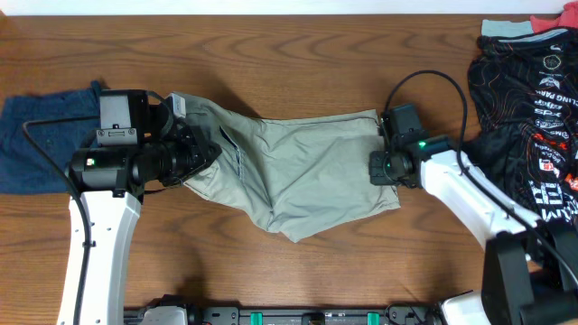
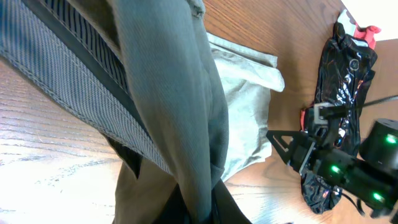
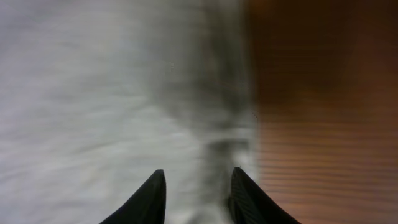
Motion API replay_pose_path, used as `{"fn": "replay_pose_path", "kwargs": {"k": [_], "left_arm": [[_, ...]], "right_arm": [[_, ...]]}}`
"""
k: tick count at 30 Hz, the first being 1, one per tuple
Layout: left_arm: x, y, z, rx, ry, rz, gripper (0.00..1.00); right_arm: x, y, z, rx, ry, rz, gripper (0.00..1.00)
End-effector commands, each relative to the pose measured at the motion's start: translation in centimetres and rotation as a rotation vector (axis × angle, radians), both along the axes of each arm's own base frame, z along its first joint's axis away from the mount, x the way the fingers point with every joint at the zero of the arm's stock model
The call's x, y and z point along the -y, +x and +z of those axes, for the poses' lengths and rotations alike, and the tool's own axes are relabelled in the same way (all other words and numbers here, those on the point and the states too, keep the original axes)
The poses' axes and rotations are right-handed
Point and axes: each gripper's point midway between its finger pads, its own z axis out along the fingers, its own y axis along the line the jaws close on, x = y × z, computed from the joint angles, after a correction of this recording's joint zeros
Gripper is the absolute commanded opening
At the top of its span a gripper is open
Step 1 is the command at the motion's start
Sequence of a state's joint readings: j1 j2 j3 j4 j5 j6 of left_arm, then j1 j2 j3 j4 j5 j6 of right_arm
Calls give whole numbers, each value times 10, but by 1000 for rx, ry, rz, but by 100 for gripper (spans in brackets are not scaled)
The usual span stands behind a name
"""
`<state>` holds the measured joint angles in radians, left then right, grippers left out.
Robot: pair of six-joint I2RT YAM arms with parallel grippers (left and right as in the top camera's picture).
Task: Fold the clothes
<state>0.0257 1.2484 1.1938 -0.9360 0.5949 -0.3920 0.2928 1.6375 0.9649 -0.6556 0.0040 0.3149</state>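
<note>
1. L gripper [image 1: 206,158] is clamping the waistband end of the khaki shorts [image 1: 298,171]. In the L wrist view the cloth is bunching thick between the jaws and lifting off the table [image 1: 298,289].
2. R gripper [image 3: 198,186] is hovering over the R hem, jaws standing a little apart w/ a narrow gap. Blurred cloth is showing under and between the tips; can't tell whether any is pinched.
3. The shorts are lying mid-table, waistband L, legs running R. They are mostly flat, w/ a rumpled corner sagging toward the near side.
4. Step in hand, by judgement: the arms are setting up a further fold, one at each end. One leg is already lying over the other, so the task is looking under way.
5. Next move is prob. calling for the R jaws to bite the hem corner squarely, taking both layers. The waistband then needs carrying R over the body toward the hem, w/ the L grip keeping the cloth taut so the edges line up.
6. Room: bare wood is running along the far and near sides of the shorts, giving space to drag or smooth.
7. Edges to mind: the navy garment [image 1: 36,144] is lying far L, just beside the L arm. The black jersey [image 1: 528,99] is lying R, close beside the R arm but well apart from the hem. A wide swing either way could snag one.
</note>
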Motion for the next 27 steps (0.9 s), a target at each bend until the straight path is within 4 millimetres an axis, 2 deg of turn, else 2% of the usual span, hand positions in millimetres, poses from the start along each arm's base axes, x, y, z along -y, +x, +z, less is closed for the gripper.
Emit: {"fn": "replay_pose_path", "kwargs": {"k": [1,7,13,18,22,27], "left_arm": [[-2,6,12,44,12,-5,6],[0,6,11,39,12,-12,6],[20,8,5,35,8,-77,6],[52,18,6,41,-35,-105,6],[85,24,9,72,-71,-154,6],[127,20,1,66,-93,-244,6]], "right_arm": [[26,-6,-20,-52,-105,-32,31],[24,-17,-47,-144,-112,-32,23],[-4,-34,-64,-236,-18,18,10],[-26,-43,-63,-250,8,46,8],[-41,-53,-63,-262,0,73,8],[-59,-65,-63,-269,-10,114,8]]}}
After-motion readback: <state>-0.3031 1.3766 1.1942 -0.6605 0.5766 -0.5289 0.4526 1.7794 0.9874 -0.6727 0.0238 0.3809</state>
